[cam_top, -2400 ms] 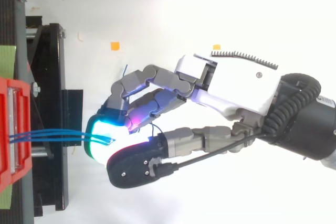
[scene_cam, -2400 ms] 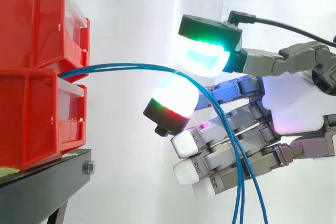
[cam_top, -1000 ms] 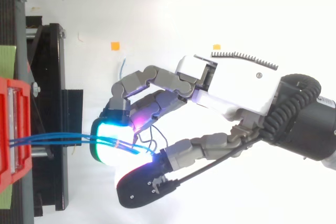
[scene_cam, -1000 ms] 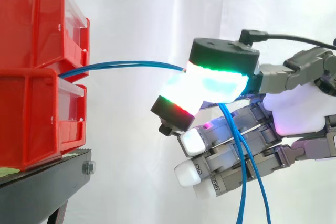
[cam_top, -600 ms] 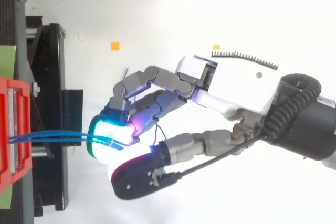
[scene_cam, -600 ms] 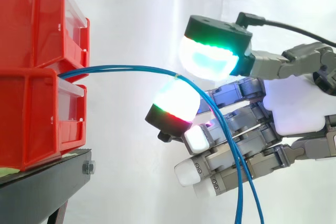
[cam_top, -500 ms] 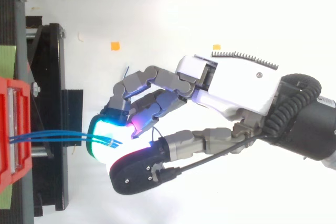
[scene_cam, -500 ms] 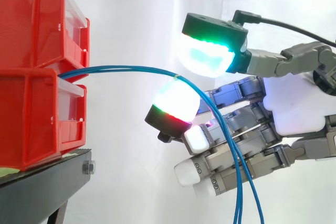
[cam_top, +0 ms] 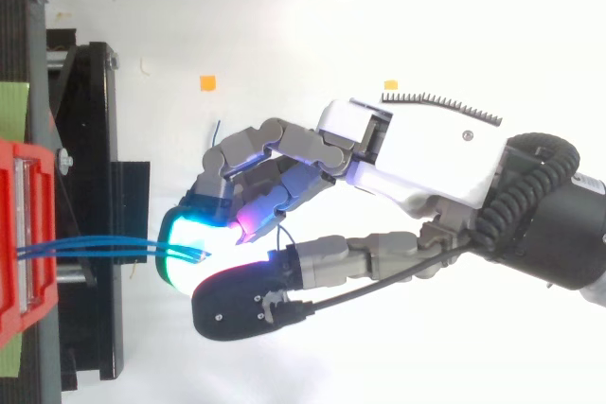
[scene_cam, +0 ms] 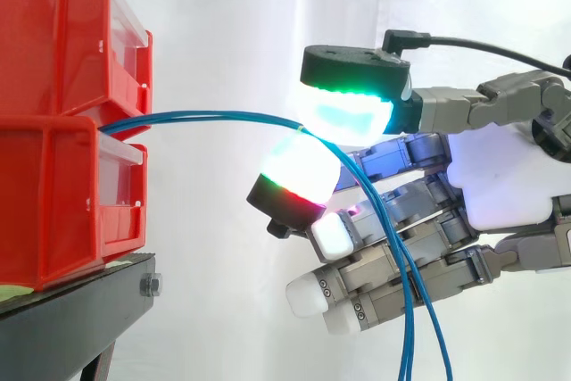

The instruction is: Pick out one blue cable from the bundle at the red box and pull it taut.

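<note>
1. Red plastic boxes [scene_cam: 62, 42], stacked two high on the black stand [scene_cam: 71, 327], sit at 9 o'clock in the side view. The blue cables [scene_cam: 223, 117] come out from the gap between them.
2. And the hand [scene_cam: 500, 185] is in from 3 o'clock, fingers curled. Its thumb pad [scene_cam: 343, 113] is down on the strands where they cross a finger pad [scene_cam: 299, 171]. A light pinch, I'd say, and on more than one strand.
3. Slack everywhere: the bundle arcs over that pad, then drops away toward 6 o'clock.
4. So we're at the grasp, nothing taut yet. The next move calls for holding one strand, shedding the others, firming the pinch and drawing toward 3 o'clock.
5. Thin, smooth, springy cable against soft bulging pads is likely to slip unless squeezed well. The boxes are hard, glossy and square-edged.
</note>
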